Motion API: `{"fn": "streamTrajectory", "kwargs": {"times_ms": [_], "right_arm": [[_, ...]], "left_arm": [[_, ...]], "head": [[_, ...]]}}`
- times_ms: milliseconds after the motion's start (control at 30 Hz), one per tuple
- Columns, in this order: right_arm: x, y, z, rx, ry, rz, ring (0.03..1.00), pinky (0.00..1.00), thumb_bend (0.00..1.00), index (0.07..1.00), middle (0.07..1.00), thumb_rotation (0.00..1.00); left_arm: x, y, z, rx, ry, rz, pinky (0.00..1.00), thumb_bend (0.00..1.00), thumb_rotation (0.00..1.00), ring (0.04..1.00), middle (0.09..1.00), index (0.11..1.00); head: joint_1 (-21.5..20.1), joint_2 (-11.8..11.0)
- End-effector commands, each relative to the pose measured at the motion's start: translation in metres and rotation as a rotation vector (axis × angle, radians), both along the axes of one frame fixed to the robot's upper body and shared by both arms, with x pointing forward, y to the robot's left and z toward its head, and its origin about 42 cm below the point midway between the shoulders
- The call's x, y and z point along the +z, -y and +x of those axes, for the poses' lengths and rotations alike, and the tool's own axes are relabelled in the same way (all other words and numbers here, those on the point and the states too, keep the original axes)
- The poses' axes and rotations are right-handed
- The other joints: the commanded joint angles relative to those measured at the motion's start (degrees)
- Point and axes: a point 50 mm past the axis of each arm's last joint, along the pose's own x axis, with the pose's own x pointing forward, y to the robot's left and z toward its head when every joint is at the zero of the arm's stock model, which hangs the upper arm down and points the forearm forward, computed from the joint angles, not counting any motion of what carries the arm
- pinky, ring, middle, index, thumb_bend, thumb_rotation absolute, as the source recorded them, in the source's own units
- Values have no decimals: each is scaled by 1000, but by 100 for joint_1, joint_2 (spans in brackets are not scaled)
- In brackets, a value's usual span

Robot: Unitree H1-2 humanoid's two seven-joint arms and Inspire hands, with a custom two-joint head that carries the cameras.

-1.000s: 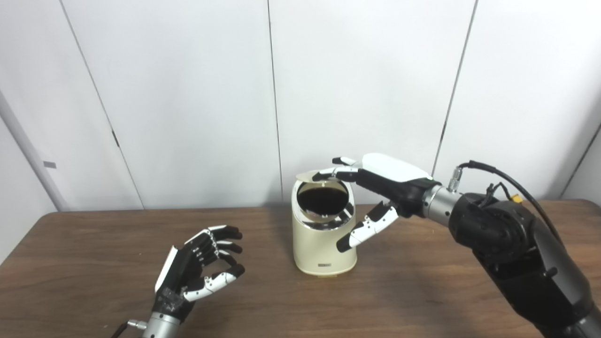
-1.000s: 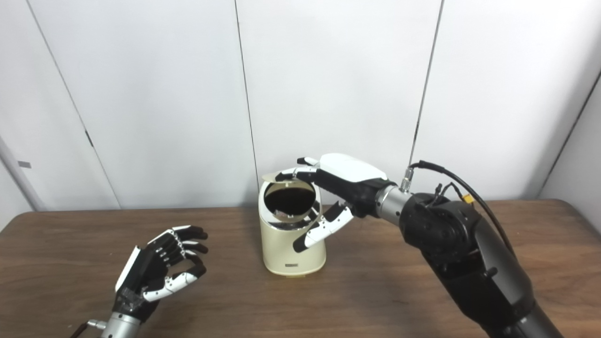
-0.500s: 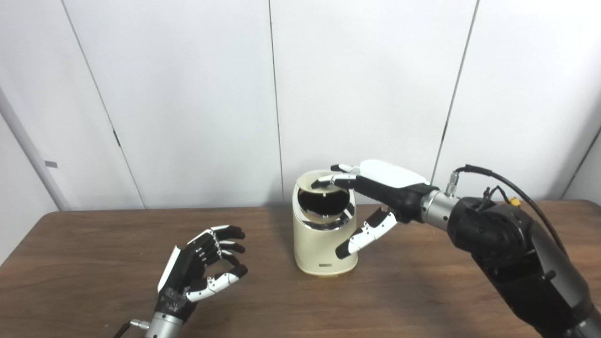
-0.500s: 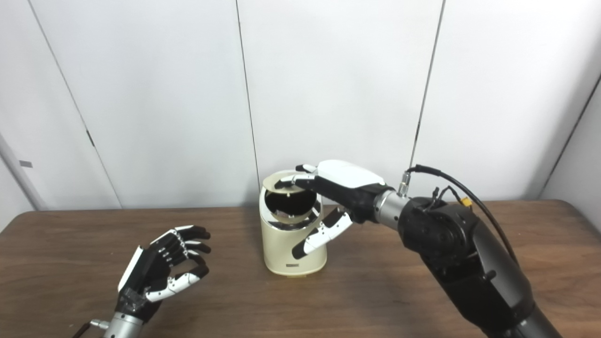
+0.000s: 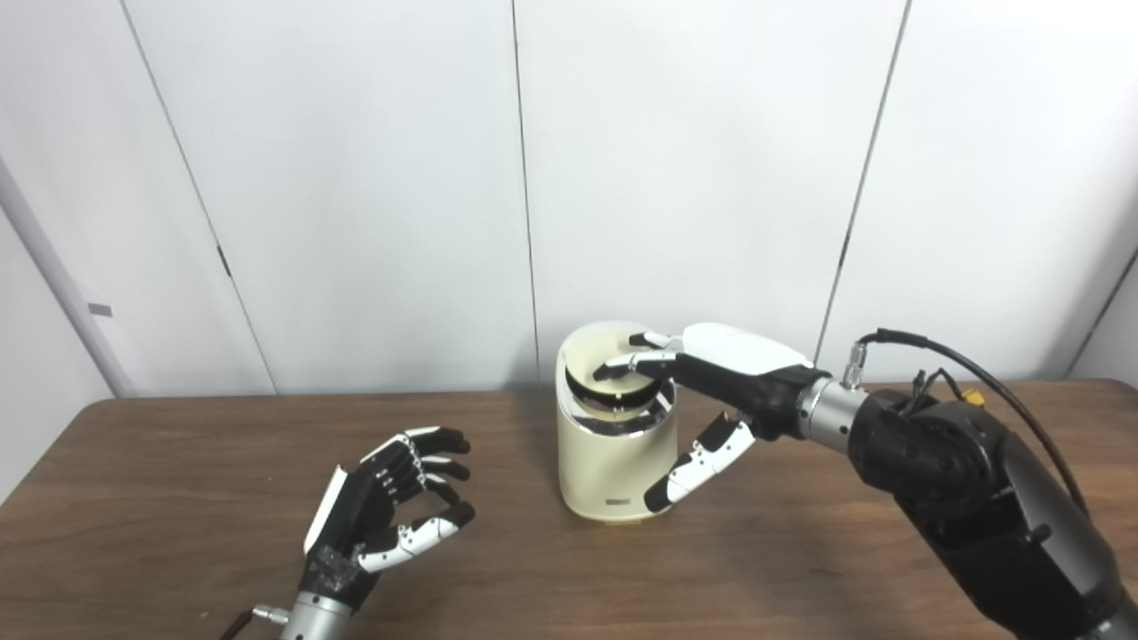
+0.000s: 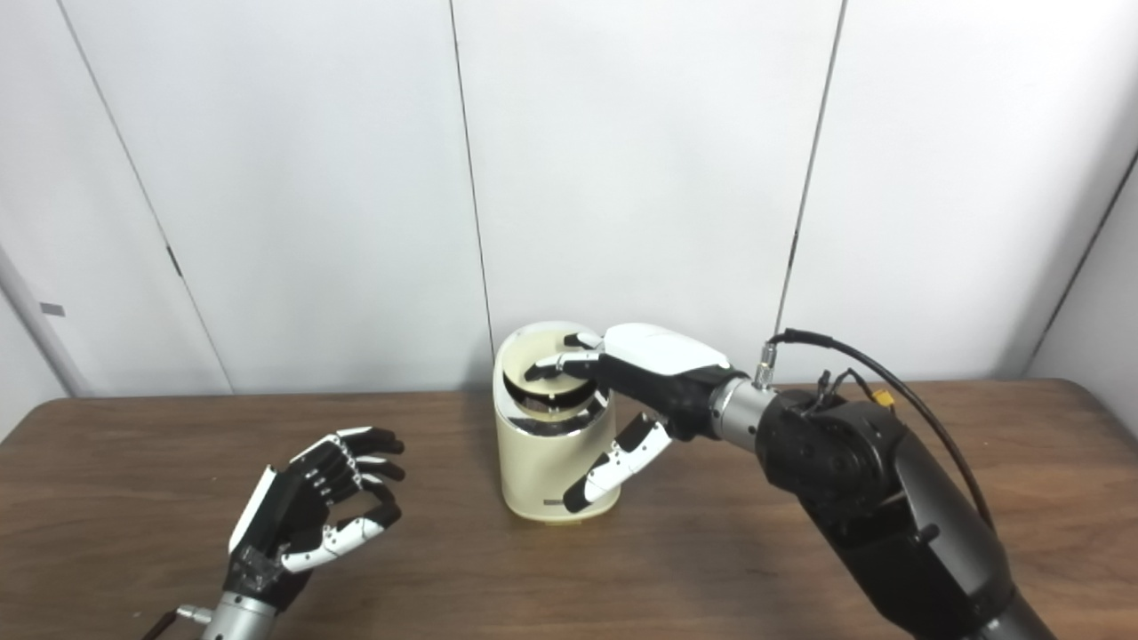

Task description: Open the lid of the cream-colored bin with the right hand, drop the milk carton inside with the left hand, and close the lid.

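Cream-coloured and upright, the bin [image 5: 615, 440] stands at the middle of the brown wooden worktop [image 5: 178, 480], near its far edge. Its round lid [image 5: 613, 384] sits tilted in the chrome-ringed mouth, almost shut, with a dark gap showing along the near side; what lies inside cannot be seen. Resting on that lid are the fingers [image 5: 642, 363] of the right hand [image 5: 725, 373], spread and gripping nothing, thumb hanging beside the bin's wall at 3 o'clock. Toward 8 o'clock, well apart, the left hand [image 5: 382, 507] hovers empty, fingers loosely curled and apart. White wall panels [image 5: 356, 178] stand behind.
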Motion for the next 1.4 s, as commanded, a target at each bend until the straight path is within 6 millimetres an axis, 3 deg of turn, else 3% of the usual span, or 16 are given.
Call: {"fn": "streamTrajectory", "kwargs": {"times_ms": [0,400,733,1067,1367], "right_arm": [[15,2,-1,8,53,-9,1000,983,776,869,869,484],[7,5,-3,25,31,-24,999,960,771,867,850,499],[-3,6,-9,45,47,-73,991,1000,779,863,843,482],[-7,3,-11,43,103,-217,1000,999,783,856,840,533],[-19,-1,-11,39,143,-305,1000,1000,775,856,836,514]], "left_arm": [[-16,8,-13,10,-39,-42,475,695,110,608,701,712],[-13,7,-15,5,-38,-40,473,699,120,612,708,715],[-10,9,-16,2,-33,-43,467,701,115,605,701,710],[-9,10,-19,4,-41,-46,466,713,138,607,703,714],[-9,10,-20,5,-43,-46,463,716,137,607,704,713]], "head": [[2,13],[29,124],[47,203],[88,277],[118,301]]}}
